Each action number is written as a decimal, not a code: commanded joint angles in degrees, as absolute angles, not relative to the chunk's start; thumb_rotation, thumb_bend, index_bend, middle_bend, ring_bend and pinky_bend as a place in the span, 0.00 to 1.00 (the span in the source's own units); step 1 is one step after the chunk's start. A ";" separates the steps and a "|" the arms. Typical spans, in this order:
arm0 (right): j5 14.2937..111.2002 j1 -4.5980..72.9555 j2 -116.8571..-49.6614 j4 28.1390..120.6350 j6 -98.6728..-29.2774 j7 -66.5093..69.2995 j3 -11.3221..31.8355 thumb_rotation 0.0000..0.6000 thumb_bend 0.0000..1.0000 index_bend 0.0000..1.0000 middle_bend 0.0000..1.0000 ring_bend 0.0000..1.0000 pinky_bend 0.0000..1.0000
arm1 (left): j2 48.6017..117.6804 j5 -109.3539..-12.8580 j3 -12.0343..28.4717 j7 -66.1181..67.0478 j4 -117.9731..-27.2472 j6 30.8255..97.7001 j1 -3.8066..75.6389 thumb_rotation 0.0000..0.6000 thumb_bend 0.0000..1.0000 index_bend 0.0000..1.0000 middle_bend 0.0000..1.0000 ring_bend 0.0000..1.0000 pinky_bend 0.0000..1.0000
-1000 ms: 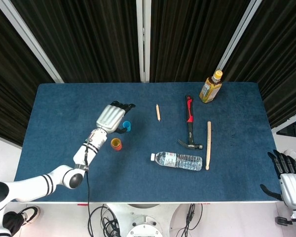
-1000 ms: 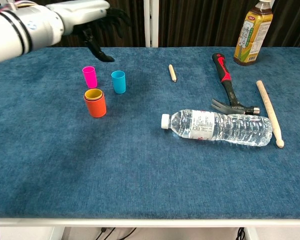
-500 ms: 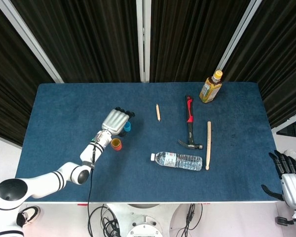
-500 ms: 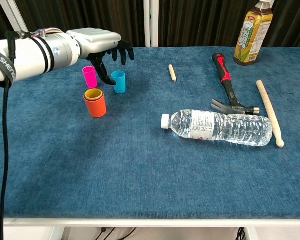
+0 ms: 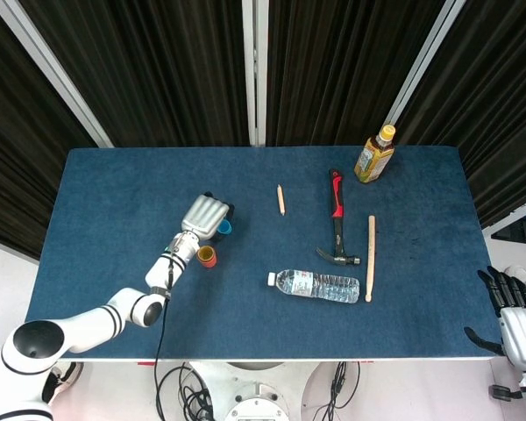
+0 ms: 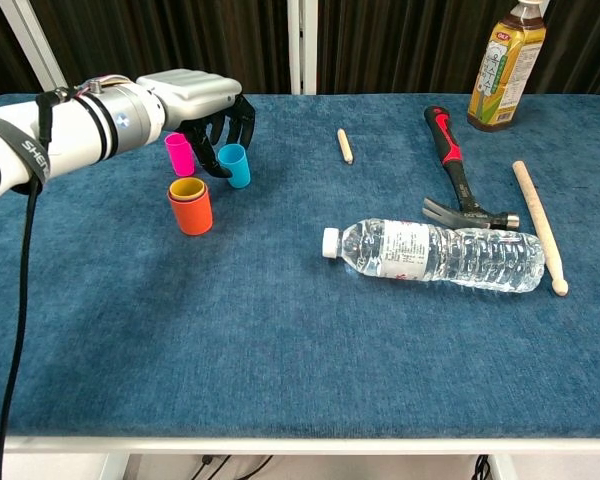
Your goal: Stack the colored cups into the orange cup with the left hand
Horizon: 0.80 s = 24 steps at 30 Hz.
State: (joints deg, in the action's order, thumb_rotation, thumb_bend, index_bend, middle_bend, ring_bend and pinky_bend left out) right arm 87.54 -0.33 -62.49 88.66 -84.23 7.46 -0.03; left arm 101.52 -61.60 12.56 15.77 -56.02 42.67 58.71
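Observation:
The orange cup stands at the left of the blue table with a yellow cup nested in it. Just behind it are a pink cup and a blue cup. My left hand reaches down over the blue cup, thumb on its left side and fingers curled behind it; the cup leans slightly and still touches the table. In the head view the left hand hides the pink cup, with the blue cup and orange cup beside it. My right hand hangs open off the table's right front corner.
A clear water bottle lies right of centre. Behind it lies a red-handled hammer, and a long wooden stick lies to the right. A short wooden peg lies mid-table. A tea bottle stands at the back right.
My left hand dropped from above the cups to the blue cup and curled its fingers around it. The blue cup now leans slightly. The right hand stayed put.

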 commanded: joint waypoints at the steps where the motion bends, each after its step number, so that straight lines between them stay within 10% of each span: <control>1: 87.46 -0.35 -62.47 88.69 -84.20 7.44 -0.04 1.00 0.12 0.00 0.00 0.00 0.00 | 102.15 -62.39 12.75 14.79 -55.19 43.14 58.72 1.00 0.21 0.50 0.50 0.50 0.31; 10: 87.27 -0.37 -62.55 88.36 -84.08 7.67 -0.07 1.00 0.12 0.00 0.00 0.00 0.00 | 100.75 -63.79 13.73 12.36 -58.04 45.08 57.76 1.00 0.22 0.51 0.52 0.52 0.32; 24: 87.62 -0.66 -61.80 87.92 -85.01 9.12 0.07 1.00 0.12 0.00 0.00 0.00 0.00 | 76.47 -58.94 12.75 21.29 -96.07 54.74 48.15 1.00 0.22 0.52 0.52 0.53 0.32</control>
